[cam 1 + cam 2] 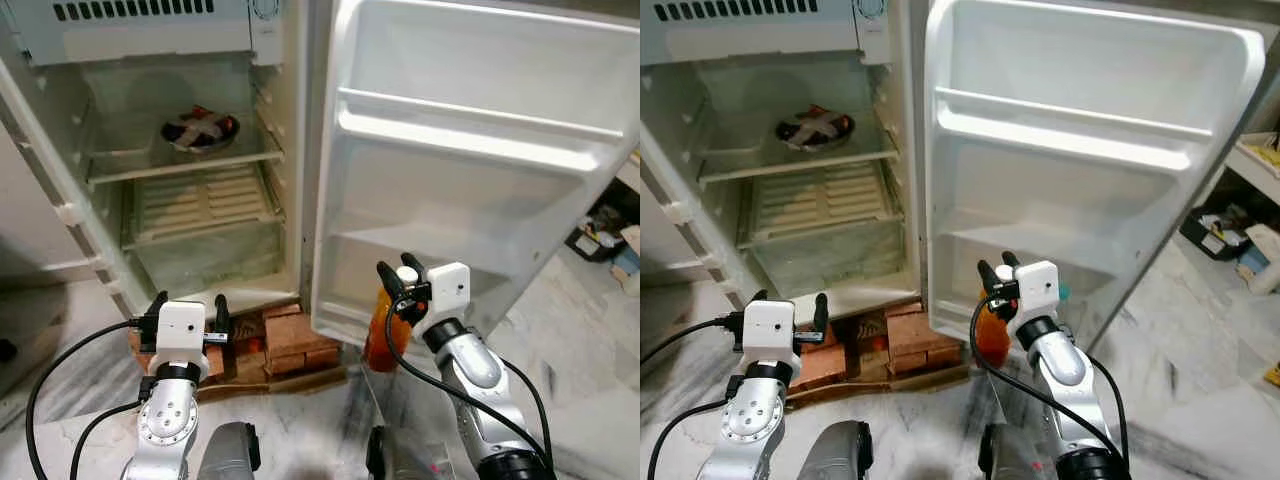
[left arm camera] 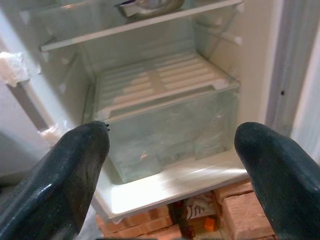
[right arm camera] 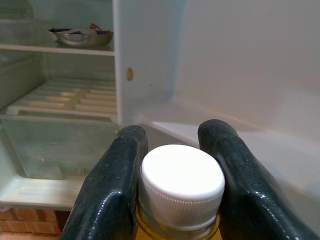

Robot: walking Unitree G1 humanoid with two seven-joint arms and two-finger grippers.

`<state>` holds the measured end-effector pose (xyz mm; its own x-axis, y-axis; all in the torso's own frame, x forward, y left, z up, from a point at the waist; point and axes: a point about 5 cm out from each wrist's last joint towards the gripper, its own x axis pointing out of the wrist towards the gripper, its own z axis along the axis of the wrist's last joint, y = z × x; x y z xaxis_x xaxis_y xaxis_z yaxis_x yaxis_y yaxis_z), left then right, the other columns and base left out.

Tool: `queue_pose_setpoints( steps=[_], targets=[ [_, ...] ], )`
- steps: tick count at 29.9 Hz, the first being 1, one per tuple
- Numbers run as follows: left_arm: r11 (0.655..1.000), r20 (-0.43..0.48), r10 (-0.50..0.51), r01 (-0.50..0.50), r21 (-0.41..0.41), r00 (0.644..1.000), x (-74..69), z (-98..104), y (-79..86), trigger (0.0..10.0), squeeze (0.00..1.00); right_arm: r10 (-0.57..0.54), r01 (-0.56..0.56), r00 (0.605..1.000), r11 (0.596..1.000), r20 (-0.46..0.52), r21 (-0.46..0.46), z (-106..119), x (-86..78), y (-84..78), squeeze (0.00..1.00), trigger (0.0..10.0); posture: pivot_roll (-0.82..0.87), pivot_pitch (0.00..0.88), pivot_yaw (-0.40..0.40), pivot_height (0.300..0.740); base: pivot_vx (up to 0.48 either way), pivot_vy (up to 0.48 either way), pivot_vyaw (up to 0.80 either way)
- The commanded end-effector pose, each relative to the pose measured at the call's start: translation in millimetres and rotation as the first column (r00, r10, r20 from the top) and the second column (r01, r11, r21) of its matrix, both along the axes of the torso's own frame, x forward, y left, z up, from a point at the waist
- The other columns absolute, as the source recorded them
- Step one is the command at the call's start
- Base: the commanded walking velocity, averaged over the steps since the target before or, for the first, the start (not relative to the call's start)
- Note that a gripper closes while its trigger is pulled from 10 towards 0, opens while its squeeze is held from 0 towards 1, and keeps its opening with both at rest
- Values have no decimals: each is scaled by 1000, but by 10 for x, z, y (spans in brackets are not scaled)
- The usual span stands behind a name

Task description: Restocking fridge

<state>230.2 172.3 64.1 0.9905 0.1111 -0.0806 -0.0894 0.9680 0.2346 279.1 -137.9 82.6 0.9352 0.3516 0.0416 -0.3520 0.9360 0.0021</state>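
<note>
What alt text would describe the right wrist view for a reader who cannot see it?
The right gripper is shut on a bottle with a white cap, facing the open fridge door. A bowl sits on a fridge shelf behind.

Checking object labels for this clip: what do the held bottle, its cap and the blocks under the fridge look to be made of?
Bottle: likely clear plastic, amber liquid showing through.
Cap: white plastic, ribbed sides, matte.
Blocks: apparently red brick, rough and dull.
The right gripper grips the cap.

Red bricks [image 1: 290,335] sit stacked on the marble floor [image 1: 580,350] ahead of me. Clutter [image 1: 600,232] lies on the floor to my right.
</note>
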Motion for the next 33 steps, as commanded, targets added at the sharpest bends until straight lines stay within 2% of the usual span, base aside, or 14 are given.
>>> queue_pose_setpoints(
  steps=[1,12,23,33],
  targets=[
    [1000,-1,-8,8,7,1000,-3,3,-8,10000,0,-4,4,1000,1000,30,2,55,23,2,0,10000,104,2,-43,624,382,0,0],
    [1000,-6,-4,4,-1,1000,-1,-8,-15,10000,0,0,0,1000,1000,31,0,59,37,6,0,10000,106,1,-46,624,355,0,0],
    [1000,-5,-2,2,-12,1000,-8,-15,-38,10000,0,16,-16,999,1000,31,7,61,32,24,0,10000,107,6,-50,624,0,0,0],
    [1000,-10,12,-12,9,1000,-52,-32,-12,10000,0,29,-29,999,1000,29,0,57,38,47,0,10000,110,16,-53,569,0,0,0]
  ],
)
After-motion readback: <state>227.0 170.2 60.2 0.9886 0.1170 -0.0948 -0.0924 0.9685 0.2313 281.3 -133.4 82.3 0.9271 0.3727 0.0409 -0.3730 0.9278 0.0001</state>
